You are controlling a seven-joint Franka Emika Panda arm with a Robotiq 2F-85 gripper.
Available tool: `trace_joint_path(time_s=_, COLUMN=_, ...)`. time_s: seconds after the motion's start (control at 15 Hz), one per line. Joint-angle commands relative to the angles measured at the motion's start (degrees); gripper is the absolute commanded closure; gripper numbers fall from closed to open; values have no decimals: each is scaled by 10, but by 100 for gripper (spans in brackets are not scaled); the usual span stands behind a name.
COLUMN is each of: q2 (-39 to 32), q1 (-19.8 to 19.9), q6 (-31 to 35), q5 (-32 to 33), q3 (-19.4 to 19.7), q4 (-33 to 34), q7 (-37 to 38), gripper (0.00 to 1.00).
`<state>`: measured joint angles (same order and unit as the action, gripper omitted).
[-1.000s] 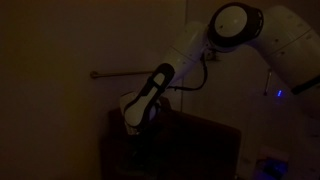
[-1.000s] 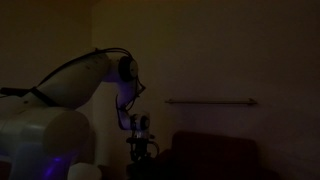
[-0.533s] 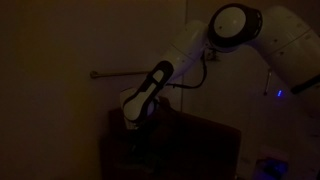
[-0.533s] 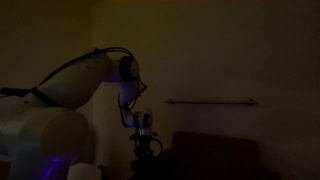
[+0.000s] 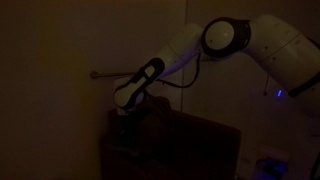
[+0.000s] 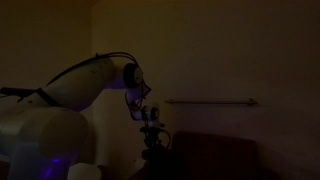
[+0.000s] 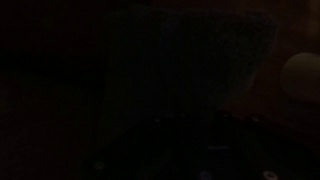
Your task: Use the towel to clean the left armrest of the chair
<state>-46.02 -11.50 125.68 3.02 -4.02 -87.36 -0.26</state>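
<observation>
The room is very dark. The chair (image 5: 195, 148) is a boxy dark brown shape in both exterior views (image 6: 215, 155). My gripper (image 5: 124, 128) hangs low over the chair's near side, about where the left armrest (image 5: 118, 152) lies, and it also shows in an exterior view (image 6: 152, 152). I cannot tell whether it touches the armrest. The fingers are lost in shadow, so open or shut cannot be told. A dim grey patch, probably the towel, shows at the top of the wrist view. The wrist view is almost black, with a faint pale patch (image 7: 300, 75) at its right edge.
A thin wall-mounted rail (image 5: 98, 74) runs behind the chair and also shows in an exterior view (image 6: 210, 101). The white arm base (image 6: 40, 135) fills the lower left. A blue light (image 5: 279, 94) glows on the arm.
The wrist and gripper have shifted sideways along the chair's side, leftward in one exterior view and rightward in the other. The elbow has swung with them.
</observation>
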Motion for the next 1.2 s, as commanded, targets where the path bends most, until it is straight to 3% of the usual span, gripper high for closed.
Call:
trace_joint_path(time_s=0.0, q2=-114, q1=5, q6=-70, q5=10, q3=2, q4=142, q7=-19, gripper=93)
trace_joint_path(time_s=0.27, q2=-199, q1=4, q6=-137, q5=1, q3=-8, q4=249, q7=-37, gripper=93)
trace_joint_path(time_s=0.47, q2=-203, q1=10, q6=-183, q5=-7, q3=-19, q4=269, q7=-62, gripper=93)
trace_joint_path(time_s=0.8, q2=-140, q1=23, q6=-176, q5=-22, q3=-31, q4=174, q7=-91, gripper=93)
trace_joint_path(time_s=1.13, q2=-65, q1=34, q6=-157, q5=-52, q3=-48, q4=47, q7=-62, gripper=93)
